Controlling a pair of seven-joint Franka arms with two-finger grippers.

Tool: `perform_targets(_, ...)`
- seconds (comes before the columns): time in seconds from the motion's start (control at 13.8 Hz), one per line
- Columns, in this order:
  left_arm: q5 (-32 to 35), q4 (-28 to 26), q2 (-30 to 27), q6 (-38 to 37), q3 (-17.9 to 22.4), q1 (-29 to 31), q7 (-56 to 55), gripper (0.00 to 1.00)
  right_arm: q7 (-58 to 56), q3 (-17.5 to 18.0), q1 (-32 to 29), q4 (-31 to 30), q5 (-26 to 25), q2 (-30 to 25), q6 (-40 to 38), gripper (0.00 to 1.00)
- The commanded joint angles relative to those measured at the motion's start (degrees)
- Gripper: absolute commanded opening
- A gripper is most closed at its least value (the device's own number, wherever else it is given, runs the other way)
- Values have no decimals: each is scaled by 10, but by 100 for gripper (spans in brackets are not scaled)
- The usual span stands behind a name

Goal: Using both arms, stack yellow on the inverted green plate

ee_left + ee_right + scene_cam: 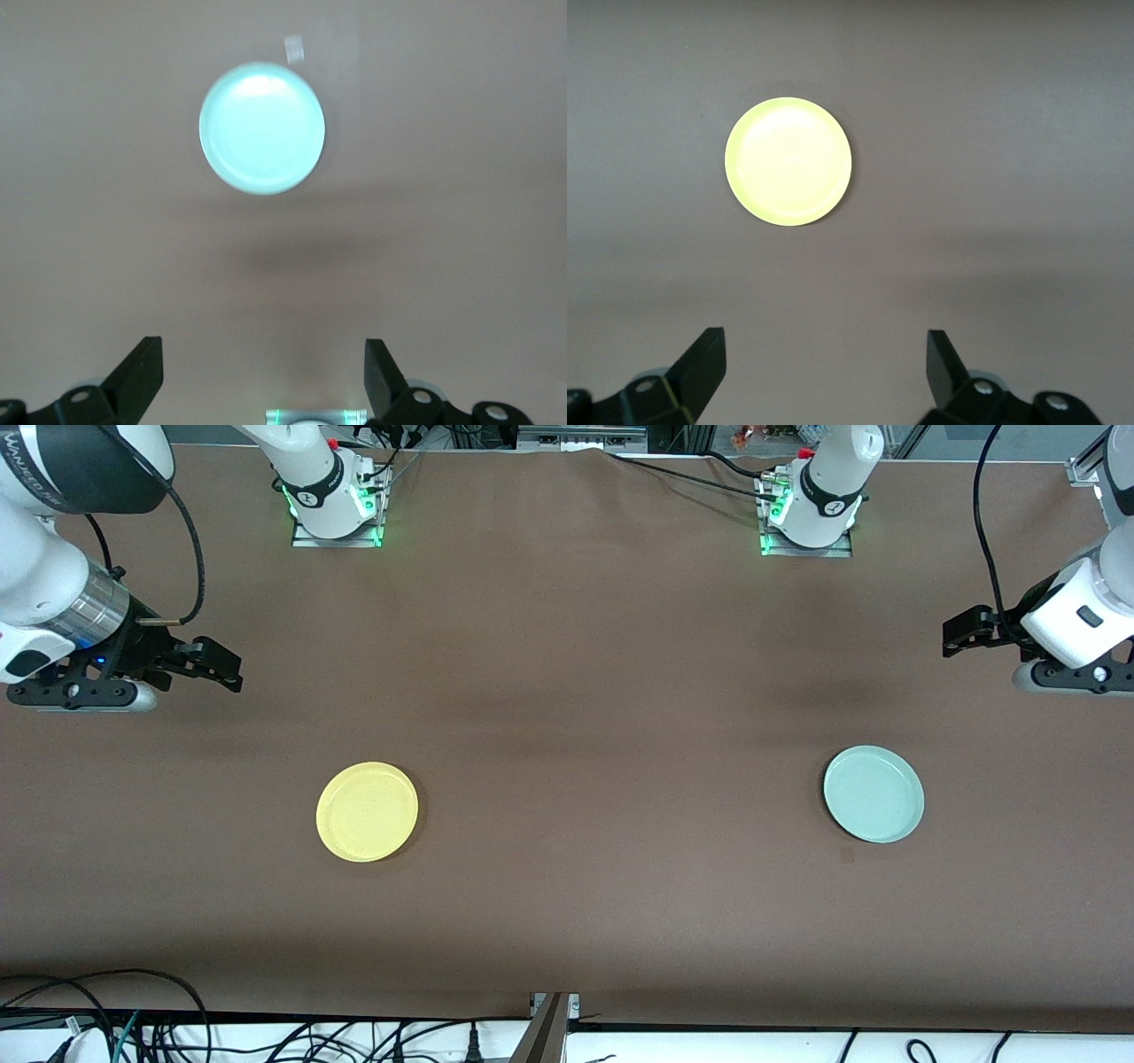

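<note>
The yellow plate (367,811) lies rim up on the brown table (567,691), toward the right arm's end. It also shows in the right wrist view (788,161). The green plate (873,794) lies rim up toward the left arm's end and shows in the left wrist view (262,127). The two plates are far apart. My right gripper (220,664) (826,350) is open and empty, held over bare table at its end. My left gripper (964,631) (263,354) is open and empty, held over bare table at its end.
The two arm bases (335,505) (811,514) stand at the table's edge farthest from the front camera. Black cables (133,1027) lie past the table's near edge. A small pale patch (846,855) sits on the cloth just nearer than the green plate.
</note>
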Motion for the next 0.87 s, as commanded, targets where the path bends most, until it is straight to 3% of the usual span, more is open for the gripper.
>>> perform_targets(0.0, -14, 2, 43, -29, 2, 5, 22, 100, -17, -9, 1, -9, 7, -12, -3, 100)
perform_targets(0.22, -11, 2, 109, -13, 4, 21, 22, 100, -18, -10, 1, -9, 7, -11, -3, 100)
perform_targets(0.43, -4, -33, 132, 93, 4, 36, 54, 100, -18, -10, 1, -9, 8, -7, 4, 100)
perform_targets(0.79, -4, -28, 218, 278, 6, 69, 216, 100, -18, -9, 2, -19, 8, -6, 10, 100)
